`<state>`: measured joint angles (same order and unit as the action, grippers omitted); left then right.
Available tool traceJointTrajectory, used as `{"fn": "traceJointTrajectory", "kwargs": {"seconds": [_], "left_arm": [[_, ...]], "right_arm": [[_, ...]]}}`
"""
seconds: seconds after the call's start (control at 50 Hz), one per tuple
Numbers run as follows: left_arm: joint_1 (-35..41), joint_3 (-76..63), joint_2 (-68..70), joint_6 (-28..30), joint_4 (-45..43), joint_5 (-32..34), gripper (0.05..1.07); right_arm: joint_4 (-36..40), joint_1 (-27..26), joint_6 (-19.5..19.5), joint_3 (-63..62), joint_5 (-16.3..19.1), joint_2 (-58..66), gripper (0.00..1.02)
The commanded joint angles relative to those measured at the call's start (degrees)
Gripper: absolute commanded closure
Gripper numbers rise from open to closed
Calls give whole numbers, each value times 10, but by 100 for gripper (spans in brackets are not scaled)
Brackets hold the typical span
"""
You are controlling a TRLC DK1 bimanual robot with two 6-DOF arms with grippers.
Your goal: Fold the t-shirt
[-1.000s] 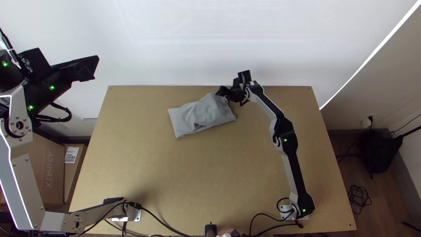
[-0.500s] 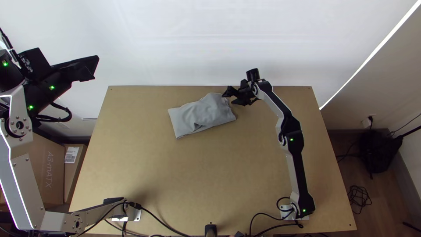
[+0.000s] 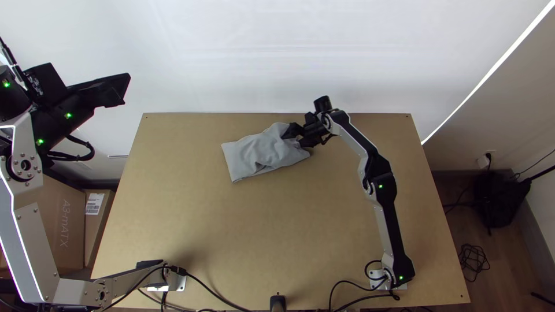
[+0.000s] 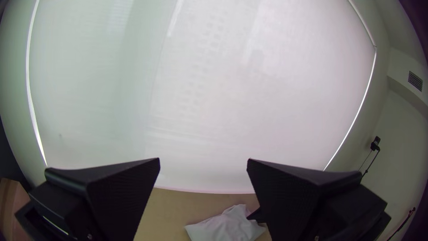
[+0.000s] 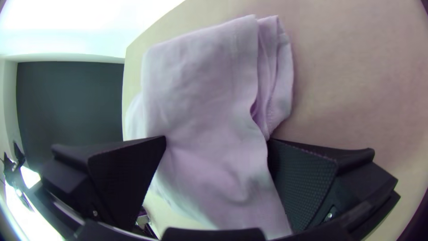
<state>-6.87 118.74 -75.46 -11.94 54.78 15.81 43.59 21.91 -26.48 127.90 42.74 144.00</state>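
Your right gripper (image 5: 217, 139) has moved over the folded shirt (image 3: 245, 157), far across the table (image 3: 260, 231): jaws spread astride one end, likely for tidying. Left gripper (image 4: 203, 159), well apart: jaws wide.

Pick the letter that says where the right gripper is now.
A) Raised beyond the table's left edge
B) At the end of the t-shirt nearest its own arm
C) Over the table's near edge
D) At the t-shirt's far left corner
B: the right gripper has its open fingers on either side of the folded t-shirt's right end.
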Motion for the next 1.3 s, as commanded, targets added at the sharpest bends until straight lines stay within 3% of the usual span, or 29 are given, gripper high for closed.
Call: {"fn": "traceJointTrajectory", "kwargs": {"seconds": [0.0,0.12,0.18,0.34,0.36,0.54,0.86,1.28], "left_arm": [[-4,19,12,-2,3,1,10],[-5,18,13,-2,6,1,10],[-5,18,14,-2,6,0,10],[-6,18,14,-2,6,1,10],[-6,18,14,-2,6,0,10],[-6,18,13,-2,6,1,10],[-2,17,13,-2,5,1,10],[4,8,19,-10,4,1,10]], "right_arm": [[8,30,13,-6,9,-7,5],[7,51,17,-3,8,0,6],[8,58,19,-5,8,1,16],[11,55,24,-21,4,0,96],[11,52,24,-24,4,-1,101],[11,13,40,-66,-6,-35,100],[-5,-118,64,-161,-27,-113,100],[-100,-376,49,-344,-85,-240,100]]}}
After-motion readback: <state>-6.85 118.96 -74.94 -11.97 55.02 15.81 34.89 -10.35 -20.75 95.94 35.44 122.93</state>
